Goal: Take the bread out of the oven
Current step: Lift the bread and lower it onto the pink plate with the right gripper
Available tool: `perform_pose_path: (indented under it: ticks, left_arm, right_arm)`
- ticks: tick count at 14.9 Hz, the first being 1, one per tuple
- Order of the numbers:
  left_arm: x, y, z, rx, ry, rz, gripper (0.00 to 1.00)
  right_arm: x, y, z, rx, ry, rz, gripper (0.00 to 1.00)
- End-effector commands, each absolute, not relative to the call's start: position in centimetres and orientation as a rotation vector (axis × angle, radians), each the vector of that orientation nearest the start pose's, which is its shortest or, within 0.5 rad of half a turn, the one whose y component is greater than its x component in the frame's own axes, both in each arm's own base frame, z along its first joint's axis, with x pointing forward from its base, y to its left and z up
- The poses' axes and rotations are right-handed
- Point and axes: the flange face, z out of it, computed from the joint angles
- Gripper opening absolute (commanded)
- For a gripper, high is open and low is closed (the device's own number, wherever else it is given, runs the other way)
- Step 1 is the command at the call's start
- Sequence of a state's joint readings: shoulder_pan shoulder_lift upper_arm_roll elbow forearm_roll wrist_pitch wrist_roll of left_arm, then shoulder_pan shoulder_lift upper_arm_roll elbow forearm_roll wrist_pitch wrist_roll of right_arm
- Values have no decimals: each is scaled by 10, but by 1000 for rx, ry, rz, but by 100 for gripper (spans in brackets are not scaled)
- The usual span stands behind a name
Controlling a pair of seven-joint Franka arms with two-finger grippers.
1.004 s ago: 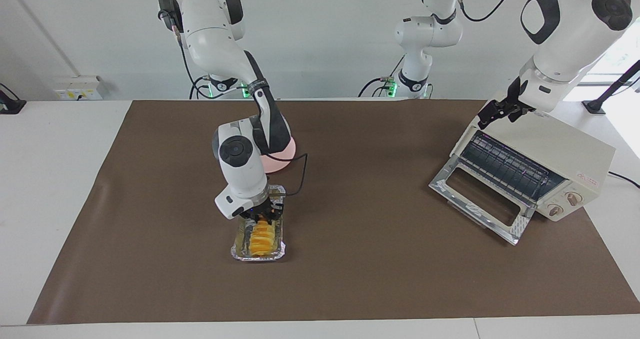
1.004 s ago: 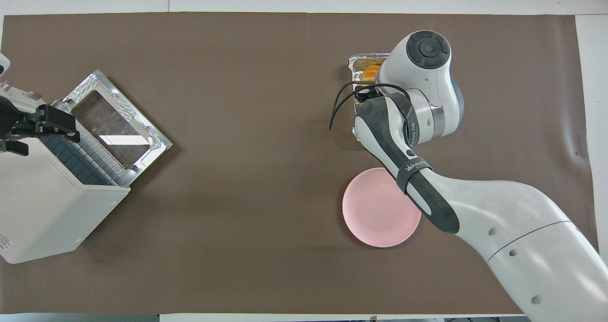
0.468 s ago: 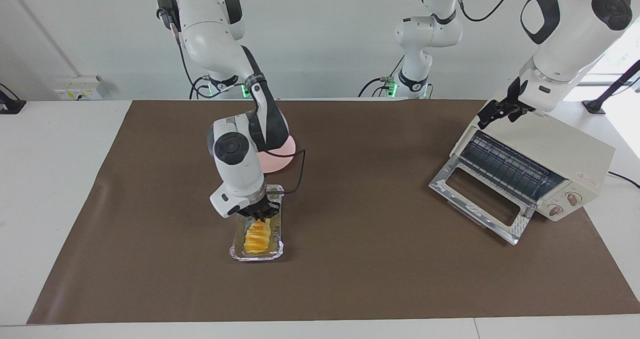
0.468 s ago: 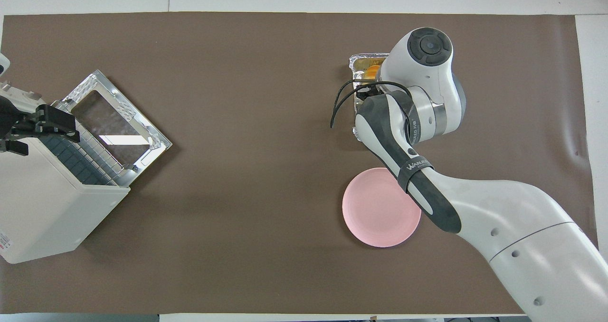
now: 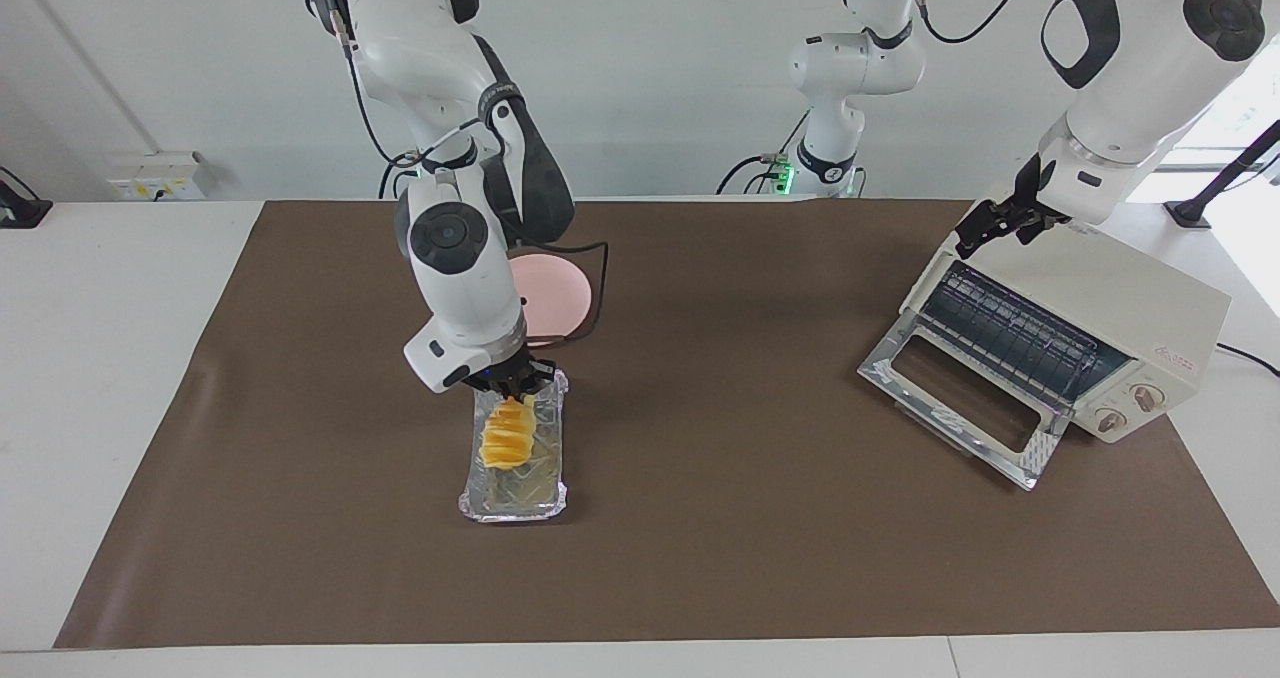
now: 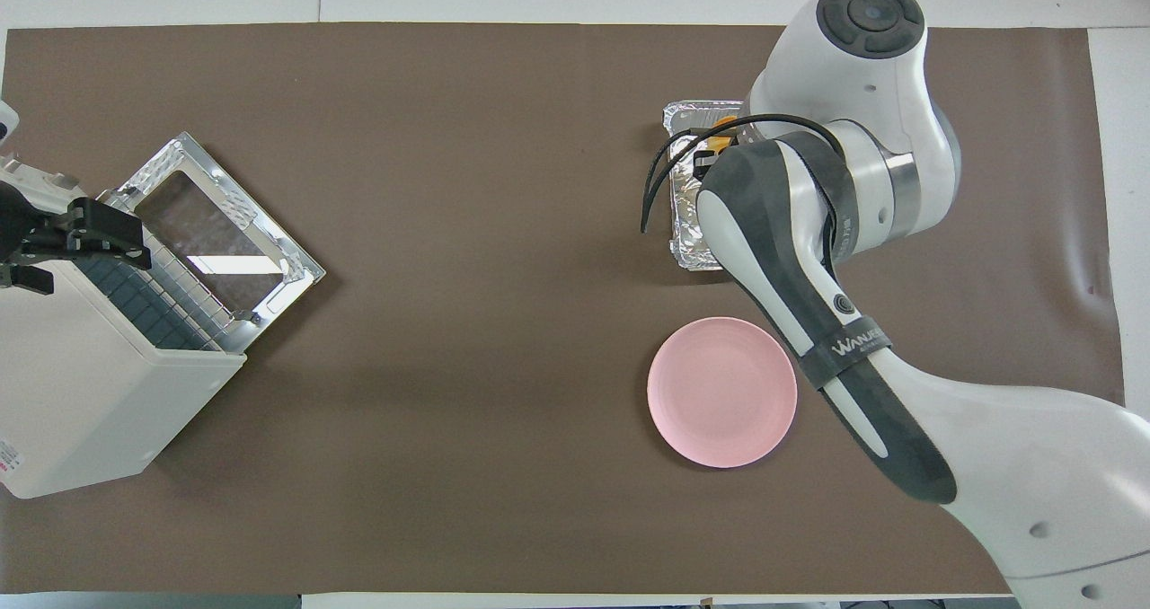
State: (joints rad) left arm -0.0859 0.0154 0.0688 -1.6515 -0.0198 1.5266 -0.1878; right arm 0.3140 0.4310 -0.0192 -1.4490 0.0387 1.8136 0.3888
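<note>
Over the foil tray point(image 5: 512, 493), bread point(image 5: 505, 435) hangs lengthwise.

One camera sits high across the table point(image 5: 150, 258), facing the robots, far enough back to take in nearly the whole brown mat point(image 5: 750, 518) and both arm bases. The other looks steeply down from above the robots' end, half a turn round, framing the mat point(image 6: 467, 97) closely. Both views share the oven point(image 5: 1130, 308) point(image 6: 81, 393), plate point(image 5: 555, 293) point(image 6: 719, 393) and foil tray point(image 5: 510, 498) point(image 6: 687, 250).
</note>
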Motion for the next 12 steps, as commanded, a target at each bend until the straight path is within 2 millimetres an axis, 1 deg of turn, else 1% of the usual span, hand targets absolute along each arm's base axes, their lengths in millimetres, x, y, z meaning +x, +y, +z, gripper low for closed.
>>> perform_pose_path:
  ticks: [1,4,5,6,7,8,9,10,12]
  left_arm:
    - [544,-10,579,-3143,-270,200,100]
    - [544,-10,579,-3142,-270,203,100]
    - [544,-11,579,-3142,-267,203,100]
    - [544,-10,579,-3142,-270,203,100]
    - [544,-10,579,-3142,-270,203,100]
    - [544,-10,579,-3142,-270,203,100]
    - [544,-10,579,-3142,-270,203,100]
    - [544,-9,579,-3142,-272,202,100]
    - [544,-10,579,-3143,-270,200,100]
  right_arm:
    - [596,192,456,-3136,181,150,0]
    - [551,185,465,-3133,162,140,0]
    - [532,192,464,-3133,133,136,0]
    - [511,194,463,-3124,129,108,0]
    - [484,195,455,-3115,152,75,0]
    - [462,201,447,-3111,126,49,0]
    - [441,204,435,-3105,102,22,0]
    - [427,204,421,-3099,98,-2,0]
    - [410,201,400,-3095,87,-20,0]
